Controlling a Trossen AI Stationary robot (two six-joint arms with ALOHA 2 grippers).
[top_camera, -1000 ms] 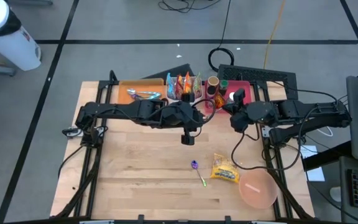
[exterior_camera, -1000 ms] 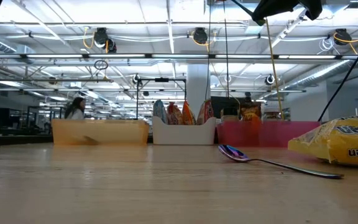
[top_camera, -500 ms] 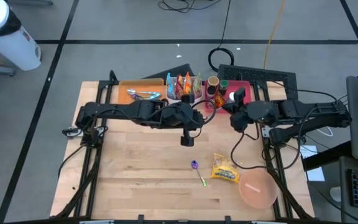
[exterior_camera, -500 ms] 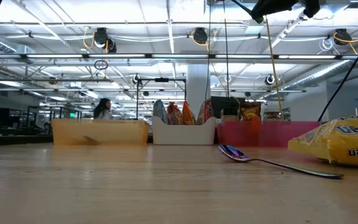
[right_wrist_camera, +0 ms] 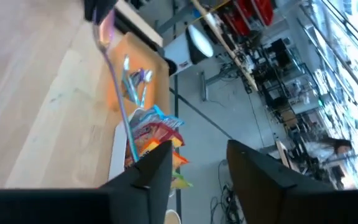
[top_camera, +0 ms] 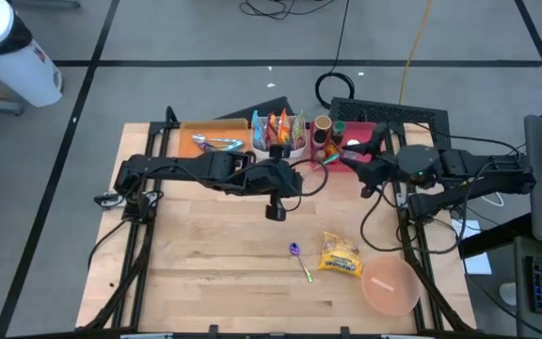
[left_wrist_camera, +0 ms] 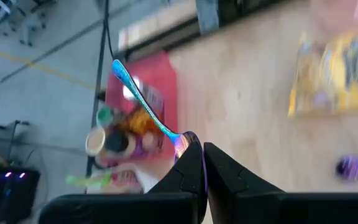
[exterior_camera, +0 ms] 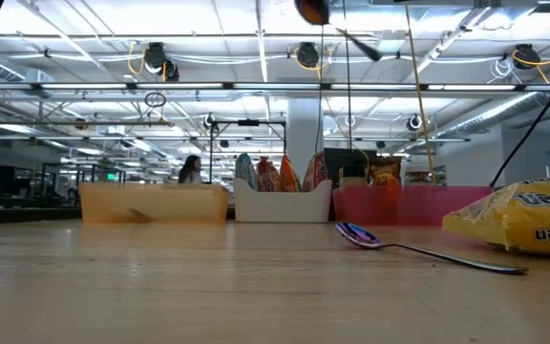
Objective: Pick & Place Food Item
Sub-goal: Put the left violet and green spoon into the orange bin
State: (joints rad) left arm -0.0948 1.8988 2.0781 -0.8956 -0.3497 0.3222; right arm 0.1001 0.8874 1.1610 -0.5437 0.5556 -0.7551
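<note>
My left gripper [top_camera: 295, 176] hangs over the middle of the table, shut on an iridescent spoon [left_wrist_camera: 143, 102]. The spoon's handle reaches out toward my right gripper [top_camera: 359, 158]. In the right wrist view that gripper [right_wrist_camera: 197, 163] is open, and the handle's free end [right_wrist_camera: 131, 152] lies just beside one of its fingers, apart from it. A yellow ramen packet [top_camera: 340, 255] lies flat on the table at the near right. Beside it rests a pink bowl [top_camera: 390, 286]. My left gripper pinches the spoon by its bowl end [left_wrist_camera: 181, 140] between its two fingers. The fingers come from the table's left, slanting down, and run roughly along the spoon. The spoon is lifted clear of the table, and its handle [exterior_camera: 361, 45] slants down beyond the fingertips.
A second, purple spoon [top_camera: 300, 260] lies on the table left of the packet. Along the far edge stand an orange bin [top_camera: 196, 141] with utensils, a white bin [top_camera: 278, 133] of snack packets and a red bin [top_camera: 346, 141] with cans. A person walks in the room behind.
My right gripper has risen a little and opened. It has also left the top of the low view. The spoon stays up with my left gripper.
</note>
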